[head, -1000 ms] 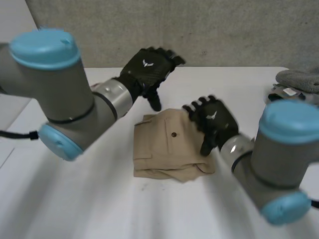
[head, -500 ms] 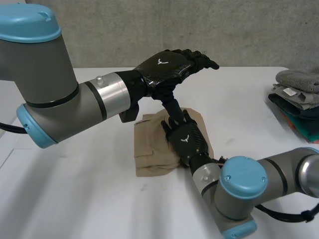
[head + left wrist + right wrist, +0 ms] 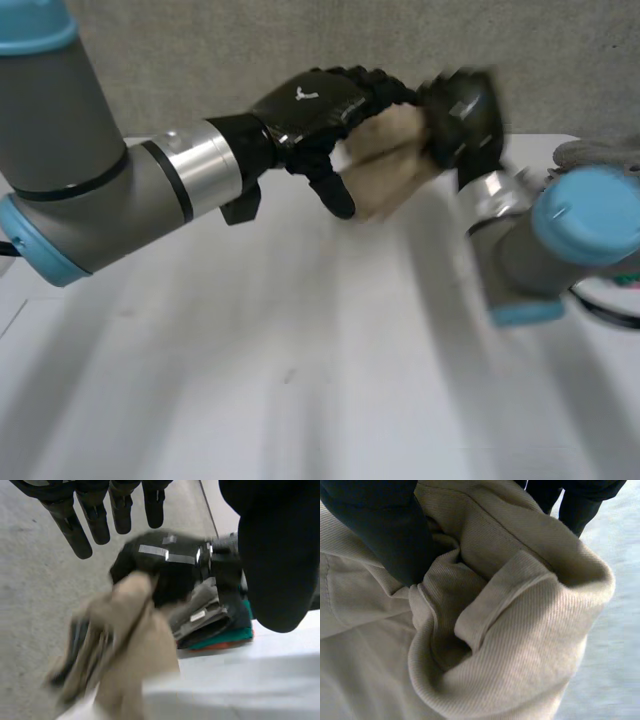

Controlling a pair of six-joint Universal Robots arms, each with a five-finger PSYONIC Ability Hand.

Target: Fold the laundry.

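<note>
The folded beige trousers hang in the air above the white table, bunched in my right hand, which is shut on them. In the right wrist view the thumb presses into the crumpled cloth while the fingers wrap its far side. My left hand hovers open just beside the trousers, fingers straight and thumb hanging down. From the left wrist view, its straight fingers point towards the right hand and the hanging trousers.
A stack of folded clothes lies at the table's far right edge, with a grey piece on top; it also sits behind the right hand. A grey wall stands behind the table.
The right hand closed on the folded trousers and lifted them off the table, up and to the right. The left hand stayed open and rose slightly.
</note>
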